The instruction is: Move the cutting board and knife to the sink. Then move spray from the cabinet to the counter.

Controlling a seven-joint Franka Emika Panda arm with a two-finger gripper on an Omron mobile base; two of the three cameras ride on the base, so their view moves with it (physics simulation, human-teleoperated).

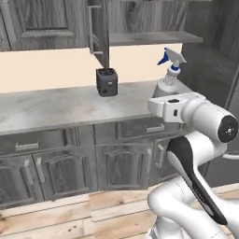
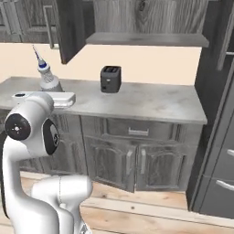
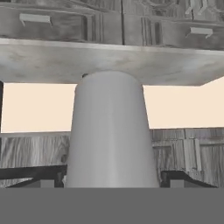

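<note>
The spray (image 1: 169,74), a pale grey bottle with a white neck and blue trigger nozzle, is held upright in the air in front of the counter (image 1: 56,107) near the right end. In the right base view the spray (image 2: 45,75) rises just behind my white hand. My gripper (image 3: 112,179) is shut on the bottle's body (image 3: 109,131), with a dark fingertip against each side. That view is upside down, so the counter is at its top. The cabinet (image 1: 100,32) above has one door swung open. The cutting board, the knife and the sink are out of view.
A black toaster (image 1: 107,81) sits on the counter against the wall, left of the bottle. The open cabinet door (image 2: 68,27) hangs over the counter between the toaster and the spray. Tall dark cabinetry (image 2: 219,114) closes off the counter's right end.
</note>
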